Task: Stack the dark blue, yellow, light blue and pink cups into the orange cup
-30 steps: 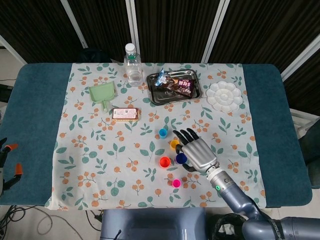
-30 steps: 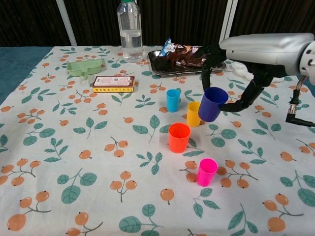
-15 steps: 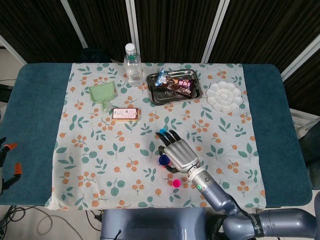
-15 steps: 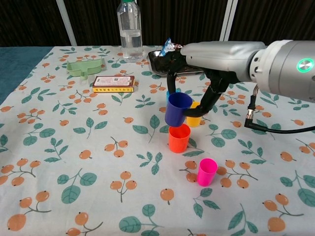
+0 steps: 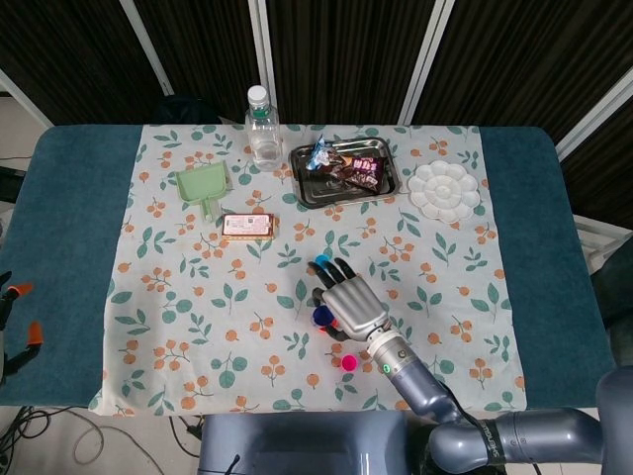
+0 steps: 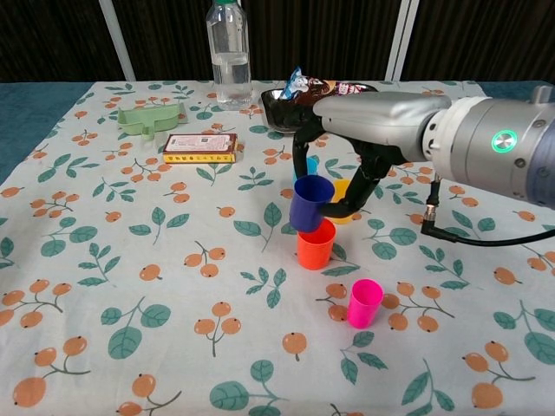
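1. Dark blue cup [image 6: 310, 203] is gripped by the right hand [image 6: 364, 130], fingers [image 6: 354, 189] curled round its far side. It is tilted, base low over the rim of the orange cup [image 6: 316, 243]; can't tell if the two touch.
2. Orange cup stands upright on the cloth [image 6: 130, 286], directly under the fingers, just below the held cup.
3. Yellow cup [image 6: 344, 187] is behind the fingers, partly hidden by them; a good part shows.
4. Light blue cup [image 6: 310, 165] is further behind the fingers, only a slice visible between the thumb side and the palm. In the head view its rim [image 5: 321, 259] peeks out just past the fingertips.
5. Pink cup [image 6: 364, 302] stands upright, near side of the fingers and a bit toward the robot's right, apart from the orange cup.
6. Head view: right hand [image 5: 349, 302] seen from the back, fingers spread forward, covering the orange and yellow cups; dark blue cup [image 5: 322, 317] shows at its left edge, pink cup [image 5: 348, 362] just beside the wrist.
7. Left hand [image 5: 12, 327]: only a bit shows at the left edge of the head view, off the table, well apart from the fingers; can't tell how it's posed.
8. Beyond the fingertips: snack tray [image 6: 282, 102] and water bottle [image 6: 229, 54]. Out to the fingers' left: card box [image 6: 200, 147] and green scoop [image 6: 150, 118]. White palette [image 5: 444, 190] at the far right.
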`<state>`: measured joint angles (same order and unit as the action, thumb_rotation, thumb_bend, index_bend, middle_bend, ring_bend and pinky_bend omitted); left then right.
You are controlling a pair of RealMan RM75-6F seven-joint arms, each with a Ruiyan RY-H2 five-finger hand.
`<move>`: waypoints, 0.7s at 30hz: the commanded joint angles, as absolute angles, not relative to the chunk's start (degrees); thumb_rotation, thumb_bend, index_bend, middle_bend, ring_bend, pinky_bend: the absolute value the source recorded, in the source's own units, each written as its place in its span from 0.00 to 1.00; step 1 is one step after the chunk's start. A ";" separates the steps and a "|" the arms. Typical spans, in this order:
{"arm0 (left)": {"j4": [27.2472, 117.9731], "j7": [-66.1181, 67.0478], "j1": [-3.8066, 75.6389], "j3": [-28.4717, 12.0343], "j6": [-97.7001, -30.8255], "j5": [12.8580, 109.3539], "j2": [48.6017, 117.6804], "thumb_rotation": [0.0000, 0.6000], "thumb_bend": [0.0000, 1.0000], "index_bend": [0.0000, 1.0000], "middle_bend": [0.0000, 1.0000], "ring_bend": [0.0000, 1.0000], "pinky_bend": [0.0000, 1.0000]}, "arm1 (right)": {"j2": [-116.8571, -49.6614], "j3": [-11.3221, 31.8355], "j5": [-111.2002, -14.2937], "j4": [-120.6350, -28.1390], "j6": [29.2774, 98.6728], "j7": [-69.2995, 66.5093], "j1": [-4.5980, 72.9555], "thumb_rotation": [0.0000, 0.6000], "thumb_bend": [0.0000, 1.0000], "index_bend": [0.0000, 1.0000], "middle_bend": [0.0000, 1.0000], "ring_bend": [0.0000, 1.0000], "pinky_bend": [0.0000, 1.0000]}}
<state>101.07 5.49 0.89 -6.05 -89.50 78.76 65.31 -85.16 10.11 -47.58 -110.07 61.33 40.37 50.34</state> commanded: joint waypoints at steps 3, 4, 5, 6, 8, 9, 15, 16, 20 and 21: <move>101.04 5.52 0.90 -6.04 -89.45 78.72 65.30 1.00 0.47 0.25 0.06 0.00 0.04 | -85.24 9.41 -47.56 -109.61 61.44 39.55 50.15 1.00 0.39 0.50 0.00 0.00 0.06; 101.00 5.56 0.90 -6.02 -89.42 78.73 65.31 1.00 0.47 0.25 0.06 0.00 0.04 | -85.19 9.27 -47.69 -109.57 61.50 39.36 50.09 1.00 0.39 0.50 0.00 0.00 0.06; 100.99 5.58 0.90 -6.00 -89.41 78.73 65.32 1.00 0.47 0.25 0.06 0.00 0.04 | -85.16 9.19 -47.79 -109.53 61.54 39.27 50.06 1.00 0.39 0.50 0.00 0.00 0.06; 100.98 5.60 0.91 -5.99 -89.39 78.72 65.33 1.00 0.47 0.25 0.06 0.00 0.04 | -85.12 9.10 -47.91 -109.48 61.62 39.22 50.04 1.00 0.39 0.50 0.00 0.00 0.06; 100.98 5.67 0.93 -5.97 -89.37 78.75 65.36 1.00 0.47 0.25 0.06 0.00 0.04 | -85.06 8.93 -48.07 -109.42 61.69 39.07 49.99 1.00 0.39 0.50 0.00 0.00 0.06; 100.97 5.71 0.93 -5.95 -89.38 78.77 65.37 1.00 0.47 0.25 0.06 0.00 0.04 | -85.04 8.85 -48.12 -109.42 61.68 38.93 49.95 1.00 0.39 0.50 0.00 0.00 0.06; 100.97 5.86 0.90 -5.92 -89.46 78.81 65.40 1.00 0.47 0.25 0.06 0.00 0.04 | -85.22 8.34 -48.23 -108.67 61.61 38.12 49.80 1.00 0.39 0.50 0.00 0.00 0.06; 100.98 5.84 0.90 -5.93 -89.46 78.80 65.41 1.00 0.47 0.25 0.06 0.00 0.04 | -85.24 8.25 -48.21 -108.57 61.57 38.00 49.76 1.00 0.39 0.50 0.00 0.00 0.06; 100.92 5.80 0.92 -5.94 -89.35 78.67 65.43 1.00 0.47 0.25 0.06 0.00 0.04 | -85.23 7.81 -48.41 -108.23 61.48 37.68 49.65 1.00 0.39 0.50 0.00 0.00 0.06; 100.91 5.83 0.95 -5.92 -89.29 78.68 65.45 1.00 0.47 0.25 0.06 0.00 0.04 | -85.30 7.73 -48.44 -108.12 61.47 37.63 49.65 1.00 0.39 0.50 0.00 0.00 0.06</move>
